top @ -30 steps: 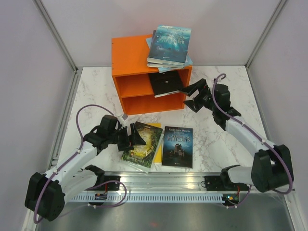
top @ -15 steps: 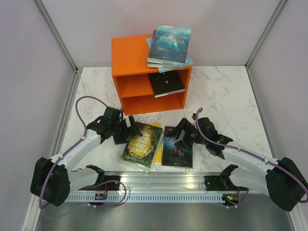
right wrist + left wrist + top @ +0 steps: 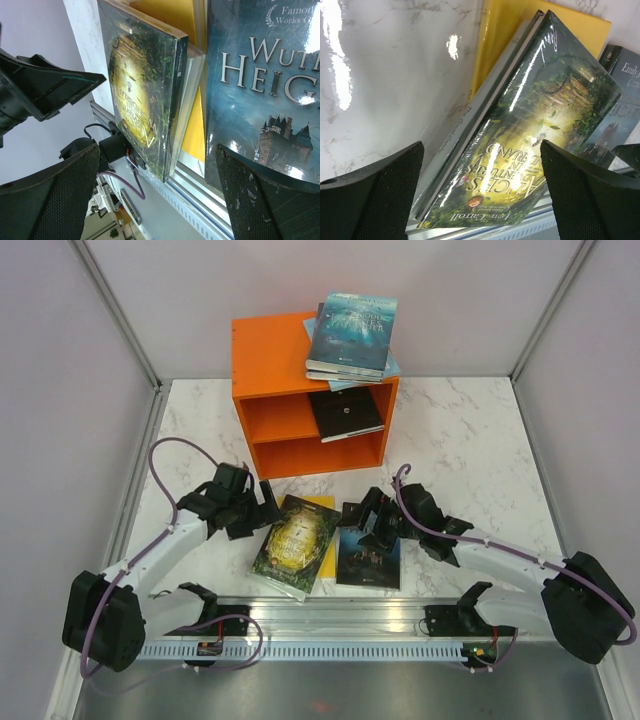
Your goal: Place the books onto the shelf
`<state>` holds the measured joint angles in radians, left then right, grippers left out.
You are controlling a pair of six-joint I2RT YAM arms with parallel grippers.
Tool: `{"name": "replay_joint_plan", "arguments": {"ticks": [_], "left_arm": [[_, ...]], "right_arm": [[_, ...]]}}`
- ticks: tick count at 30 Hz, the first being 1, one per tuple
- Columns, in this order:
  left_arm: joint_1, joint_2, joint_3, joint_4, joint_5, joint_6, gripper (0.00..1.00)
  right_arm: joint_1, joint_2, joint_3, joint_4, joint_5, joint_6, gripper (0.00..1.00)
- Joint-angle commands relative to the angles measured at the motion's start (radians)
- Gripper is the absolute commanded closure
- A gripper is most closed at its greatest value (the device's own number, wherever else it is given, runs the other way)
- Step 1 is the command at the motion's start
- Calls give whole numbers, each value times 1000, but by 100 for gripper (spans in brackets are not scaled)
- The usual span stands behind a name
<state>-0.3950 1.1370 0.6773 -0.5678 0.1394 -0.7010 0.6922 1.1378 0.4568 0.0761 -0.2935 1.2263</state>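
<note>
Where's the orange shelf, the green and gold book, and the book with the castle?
orange shelf (image 3: 268,355), top view, bare part of its flat top.
green-gold book (image 3: 297,543), top view, middle of its cover.
castle book (image 3: 265,107), right wrist view, cover just above the castle.

A book stack (image 3: 350,330) is sitting atop the shelf (image 3: 268,350); one book (image 3: 346,414) is lying inside. Other books (image 3: 296,540) are lying before it.
</note>
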Motion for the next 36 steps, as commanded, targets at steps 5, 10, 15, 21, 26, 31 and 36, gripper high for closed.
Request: {"name": "replay_joint_plan", "arguments": {"ticks": [5,10,15,21,26,31,36], "left_arm": [[4,-16,25,-44,-103,48,0],[-17,4,-19,35,-6,12,0],[-109,59,-51,104,35,-55,0],[-235,104,-15,123,14,-120,0],[-315,138,60,114,25,-182,0],[-341,161,105,108,52,-222,0],[-346,159,177,40,31,-233,0]], "right_arm": [[46,63,51,54,8,-16,2],[67,112,54,91,13,-11,2],[70,161,42,137,2,-2,2],[72,186,52,156,-13,-8,2],[76,215,42,178,-27,-7,2],[105,249,19,209,-35,5,2],[115,200,17,182,-36,12,5]]}}
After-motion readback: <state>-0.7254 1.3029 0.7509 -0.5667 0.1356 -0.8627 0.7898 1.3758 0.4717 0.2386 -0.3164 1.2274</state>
